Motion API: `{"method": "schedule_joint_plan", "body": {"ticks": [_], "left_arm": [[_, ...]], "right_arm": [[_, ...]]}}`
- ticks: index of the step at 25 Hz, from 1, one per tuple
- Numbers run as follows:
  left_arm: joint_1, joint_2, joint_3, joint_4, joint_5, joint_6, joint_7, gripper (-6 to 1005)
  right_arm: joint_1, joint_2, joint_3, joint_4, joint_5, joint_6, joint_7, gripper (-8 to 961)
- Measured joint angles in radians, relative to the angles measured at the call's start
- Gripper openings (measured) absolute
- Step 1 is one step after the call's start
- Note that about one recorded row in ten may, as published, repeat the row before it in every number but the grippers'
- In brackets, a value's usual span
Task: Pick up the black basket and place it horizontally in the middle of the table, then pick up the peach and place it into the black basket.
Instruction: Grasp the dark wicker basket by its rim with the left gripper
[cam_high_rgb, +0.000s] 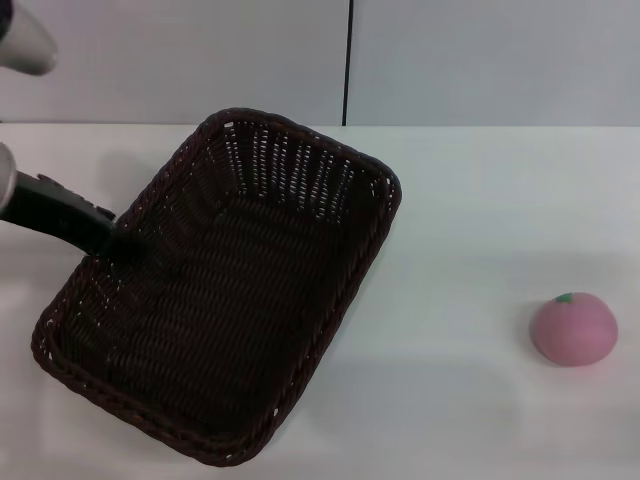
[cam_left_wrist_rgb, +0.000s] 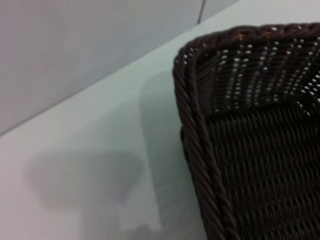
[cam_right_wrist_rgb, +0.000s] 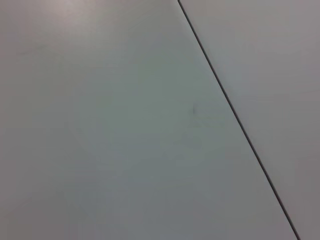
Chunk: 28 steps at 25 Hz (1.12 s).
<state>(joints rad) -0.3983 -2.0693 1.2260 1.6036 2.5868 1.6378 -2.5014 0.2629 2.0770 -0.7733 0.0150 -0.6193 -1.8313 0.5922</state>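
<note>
Diagonally at about nine o'clock on the white desk (cam_high_rgb: 470, 220) lies one black basket (cam_high_rgb: 225, 290), long axis running seven to one o'clock. One pink peach (cam_high_rgb: 573, 329) sits well apart at three o'clock. At the basket's ten o'clock rim, the left gripper (cam_high_rgb: 105, 232) reaches in; whether its fingers are apart or clamped cannot be told.

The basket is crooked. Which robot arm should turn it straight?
Left. The left gripper is already at the black basket's left rim, while the right arm is not in the head view.

Head overhead; left wrist near basket (cam_left_wrist_rgb: 250, 125)
</note>
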Motion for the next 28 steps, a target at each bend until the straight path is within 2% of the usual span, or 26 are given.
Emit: {"method": "schedule_joint_plan", "body": {"ticks": [11,17,19,23,28], "left_arm": [[-0.034,0.000,0.027,-0.100,0.008,-0.003,-0.006,646],[-0.038,0.001,0.046,-0.088,0.017,0.005,-0.004,453],[-0.040,0.002,0.052,-0.080,0.022,0.000,-0.002,247],[-0.042,0.002,0.061,-0.076,0.025,-0.004,0.003,202],[-0.072,0.001,0.124,-0.059,0.087,-0.015,0.023,179]], "right_arm": [[0.012,0.000,-0.001,0.000,0.000,-0.001,0.012,752],[0.015,0.000,-0.006,0.000,-0.001,0.000,0.012,752],[0.015,0.001,-0.006,0.001,-0.001,0.000,0.012,752],[0.012,0.002,-0.007,0.003,-0.001,0.000,0.012,752],[0.009,0.002,-0.007,0.004,-0.001,0.002,0.012,751]]}}
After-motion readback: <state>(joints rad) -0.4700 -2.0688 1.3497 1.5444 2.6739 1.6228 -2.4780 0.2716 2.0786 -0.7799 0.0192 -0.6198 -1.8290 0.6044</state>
